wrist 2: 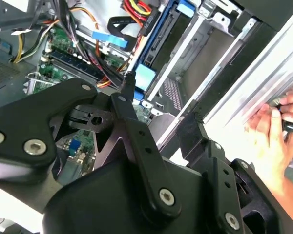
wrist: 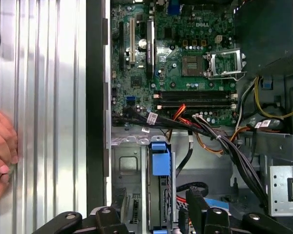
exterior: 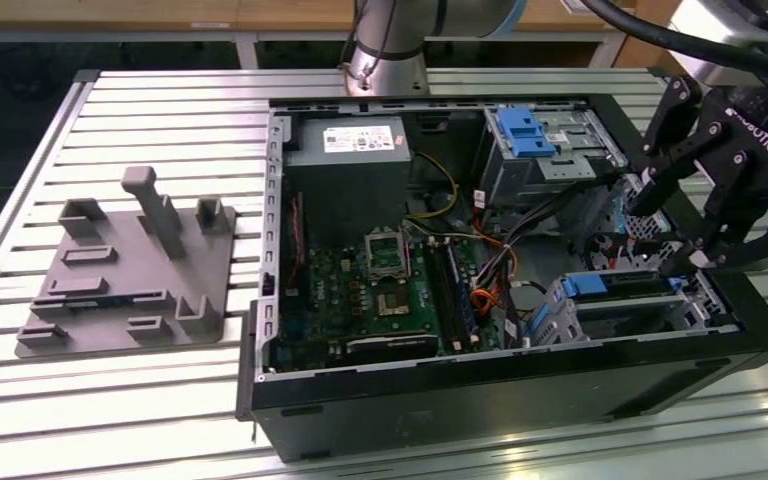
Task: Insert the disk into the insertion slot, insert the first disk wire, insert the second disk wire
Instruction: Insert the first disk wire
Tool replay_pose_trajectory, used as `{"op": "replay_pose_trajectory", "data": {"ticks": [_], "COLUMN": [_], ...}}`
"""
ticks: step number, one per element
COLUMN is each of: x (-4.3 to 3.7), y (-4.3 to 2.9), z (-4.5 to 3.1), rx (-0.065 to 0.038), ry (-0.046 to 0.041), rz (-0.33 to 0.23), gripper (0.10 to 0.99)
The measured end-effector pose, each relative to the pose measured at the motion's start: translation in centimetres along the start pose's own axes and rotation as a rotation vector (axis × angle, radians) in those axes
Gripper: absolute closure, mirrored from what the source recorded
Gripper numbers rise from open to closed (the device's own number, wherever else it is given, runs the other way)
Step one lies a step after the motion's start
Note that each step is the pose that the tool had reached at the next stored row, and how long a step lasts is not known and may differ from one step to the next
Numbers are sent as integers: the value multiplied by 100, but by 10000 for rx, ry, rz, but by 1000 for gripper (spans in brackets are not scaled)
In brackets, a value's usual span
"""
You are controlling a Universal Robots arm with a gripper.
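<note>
**A:** On the ribbed aluminium table (exterior: 157, 400) we've got the big black tower case (exterior: 491, 400) lying on its side with the panel off. We'd say that's so the arm can reach in from above.

**B:** To the exterior view's left is the grey moulded fixture (exterior: 117, 270), all pegs and pockets. We take it for a parts stand.

**A:** Inside the case is the green motherboard (wrist: 185, 39), glossy and studded with sockets.

**B:** Now the gripper (exterior: 675, 232), matte black linkages, over the case's corner at the exterior view's right. Its claw is spread wide, pinching nothing.

**A:** Close under it is the insertion slot (exterior: 560, 322), perforated silver sheet metal. The disk (exterior: 624, 285) stands on edge in that bay, dark in its bright blue carrier.

**B:** So an empty claw makes sense to us: the disk looks seated.

**A:** A black cable bundle (wrist: 229, 148) drapes past the cage. We cannot tell whether any wire is plugged into the disk.

**B:** And there's a person's hand (wrist: 2, 156) over the table, outside the case.
</note>
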State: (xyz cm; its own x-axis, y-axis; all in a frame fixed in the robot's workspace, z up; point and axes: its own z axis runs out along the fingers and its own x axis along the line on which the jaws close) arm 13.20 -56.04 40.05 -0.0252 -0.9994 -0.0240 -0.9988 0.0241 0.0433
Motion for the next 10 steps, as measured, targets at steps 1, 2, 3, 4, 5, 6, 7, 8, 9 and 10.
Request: {"op": "replay_pose_trajectory", "data": {"ticks": [1, 2, 3, 4, 5, 6, 7, 8, 9, 10], "x": [-9, -20, -33, -48, -69, -95, -128, -167, -206, -245], "y": [-3, -5, -8, -10, -13, -16, -19, -24, -33, -44], "z": [4, 7, 9, 12, 15, 18, 22, 27, 30, 35], "rx": [5, 10, 15, 20, 25, 29, 31, 32, 33, 34], "ry": [95, 196, 299, 406, 523, 621, 699, 753, 794, 831], "rz": [21, 35, 44, 51, 55, 59, 62, 65, 66, 68], "gripper": [471, 471, 471, 471, 471, 471, 471, 471, 471, 486]}}
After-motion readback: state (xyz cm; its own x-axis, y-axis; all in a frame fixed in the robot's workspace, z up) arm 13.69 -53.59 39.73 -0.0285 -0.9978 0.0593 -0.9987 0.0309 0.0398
